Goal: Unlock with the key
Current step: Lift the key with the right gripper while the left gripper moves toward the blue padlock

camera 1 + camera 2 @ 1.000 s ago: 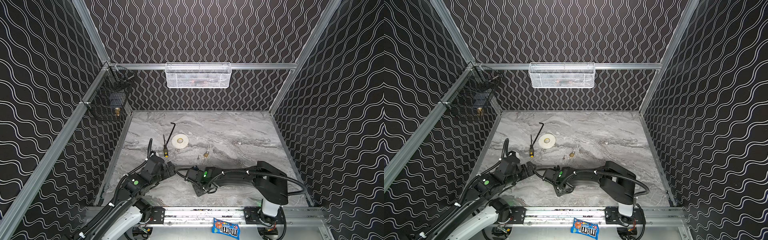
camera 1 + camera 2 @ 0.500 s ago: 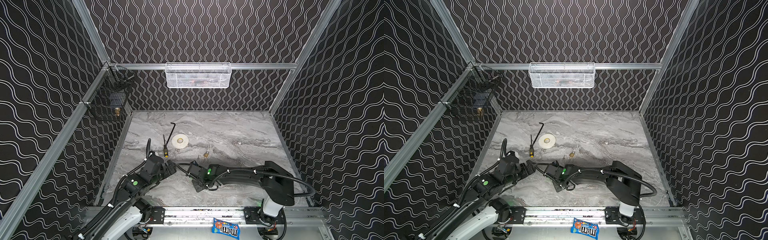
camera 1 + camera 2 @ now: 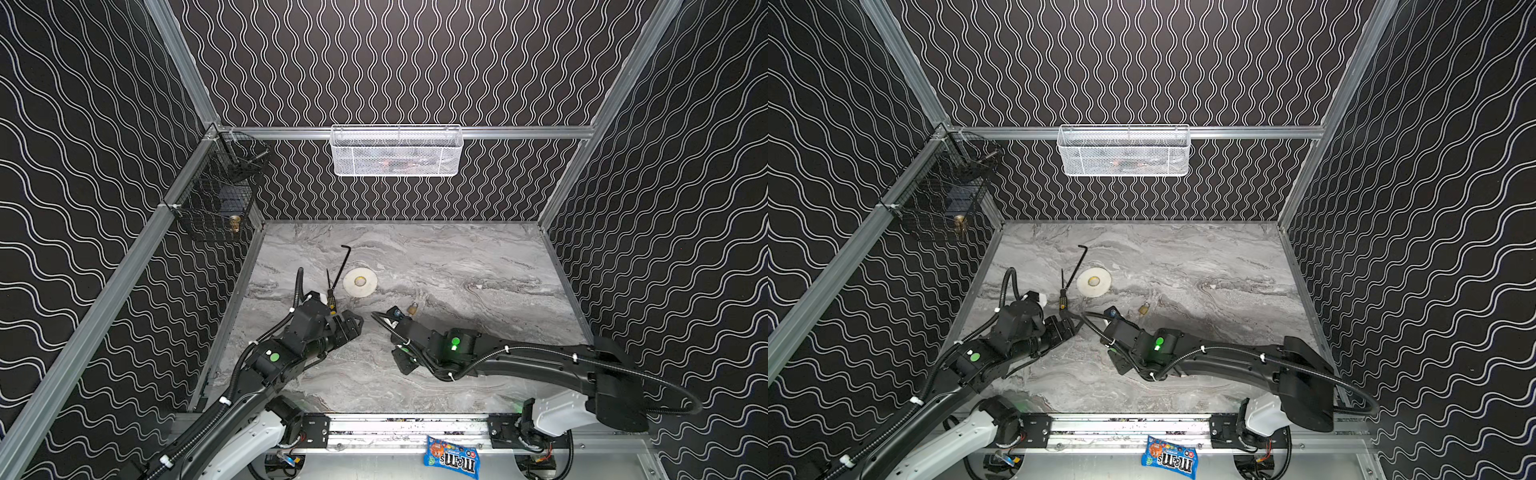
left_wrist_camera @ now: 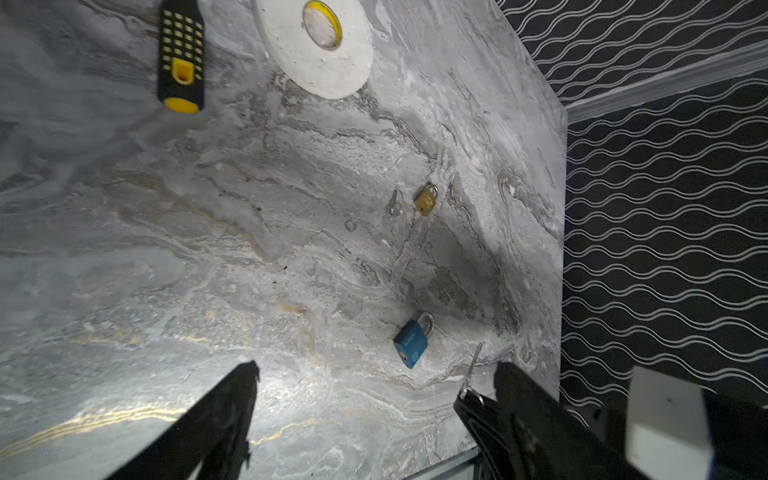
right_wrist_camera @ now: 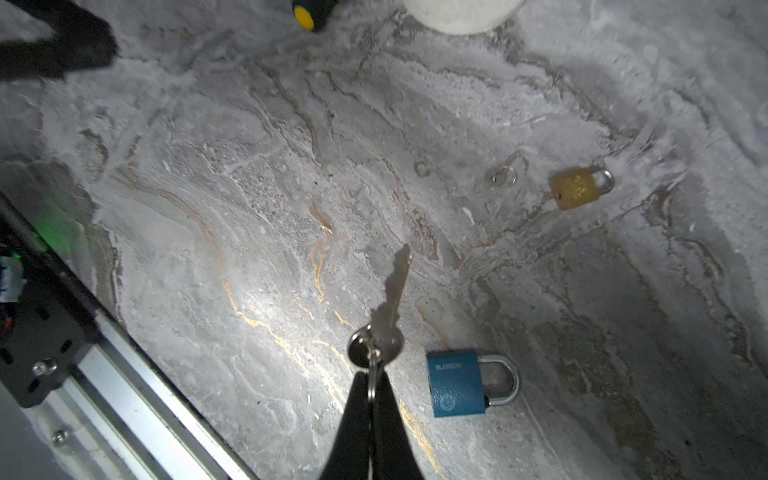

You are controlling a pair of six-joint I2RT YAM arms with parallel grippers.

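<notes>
Holds the key point(image 5: 395, 291) in the right claw point(image 5: 371, 376), clenched on the bow and ring end, with the blade sticking out free over the grey marbled bench point(image 3: 478, 257). Shows the blue padlock point(image 5: 457, 382) lying flat on the bench near the middle, just beside the clenched tips and apart from the key's blade, shackle seemingly seated in the body. Places a brass padlock point(image 5: 575, 188) a little right of and beyond the blue one, with a second small key point(image 5: 505, 172) on a ring just beside it. Has the left claw point(image 4: 376, 370) released wide, gripping nothing, high over the bench left of the blue padlock and pointed toward it. Sets farther off, toward the left, a white tape roll point(image 3: 360, 282), a black-and-yellow screwdriver point(image 3: 331, 297) and a black hex key point(image 3: 341, 266).
</notes>
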